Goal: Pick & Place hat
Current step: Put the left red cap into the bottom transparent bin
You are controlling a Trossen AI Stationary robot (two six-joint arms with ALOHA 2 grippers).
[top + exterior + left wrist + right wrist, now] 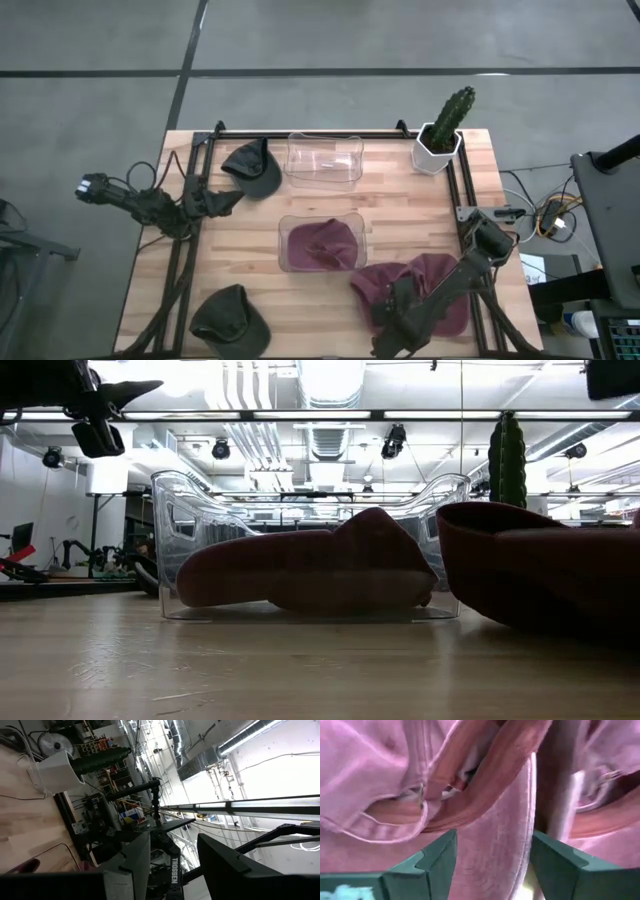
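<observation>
High view shows the wooden table [240,250] with both arms at its sides. Largest among the loose things is the maroon hat [425,285] lying on the table near the right front corner, just beside the clear bin [322,243] at the middle, which already holds another maroon hat [320,245]. A second clear bin [324,160] stands behind it, apparently without a hat. Two dark hats lie apart: one [252,168] at the back left, one [228,318] at the front left. A potted cactus [442,132] stands at the back right corner.

The right hand [492,862] is down on the loose maroon hat, its fingers spread with a fold of the fabric between them, not yet clenched. The step in hand looks like the grasp. The next move calls for closing on that fold and lifting it clear, probably toward a bin.

The left hand [228,203] waits raised at the left edge, released, its fingers parted on nothing.
</observation>
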